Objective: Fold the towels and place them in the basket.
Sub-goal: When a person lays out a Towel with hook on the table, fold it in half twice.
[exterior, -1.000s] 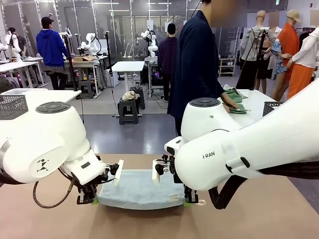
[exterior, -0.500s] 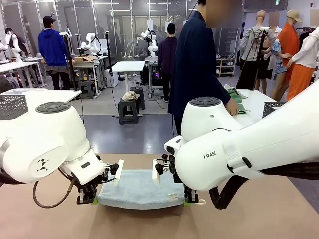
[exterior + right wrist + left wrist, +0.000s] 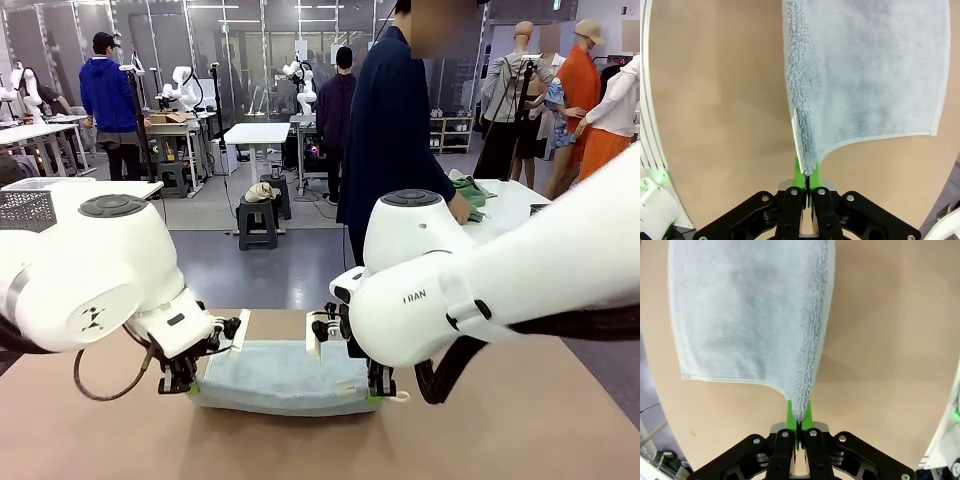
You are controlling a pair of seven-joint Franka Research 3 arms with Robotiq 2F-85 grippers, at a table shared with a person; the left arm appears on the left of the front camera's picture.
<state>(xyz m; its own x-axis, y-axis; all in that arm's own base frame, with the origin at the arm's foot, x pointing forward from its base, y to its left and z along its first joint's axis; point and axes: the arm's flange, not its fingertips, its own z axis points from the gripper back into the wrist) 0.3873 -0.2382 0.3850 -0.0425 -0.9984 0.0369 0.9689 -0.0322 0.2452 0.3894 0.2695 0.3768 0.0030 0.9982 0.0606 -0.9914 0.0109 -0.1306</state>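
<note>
- My left gripper (image 3: 186,384) is down at the near left corner of the pale blue towel (image 3: 280,372), jaws clamped on its edge.
- From my left wrist, the green pads (image 3: 789,410) pinch a fluffy fold of cloth, and the rest runs away from me over the tan table (image 3: 500,430).
- My right gripper (image 3: 378,390) is at the near right corner, jaws squeezed onto the same edge.
- A white label (image 3: 795,131) sits along that edge just above my right pads.
- The towel lies mid-table between my two grippers, with its far part flat on the tabletop.
- Across from me the person (image 3: 395,120) stands turned aside (a hand (image 3: 462,208) on the green towel (image 3: 472,190)), at a white table (image 3: 515,200) well apart from mine.
</note>
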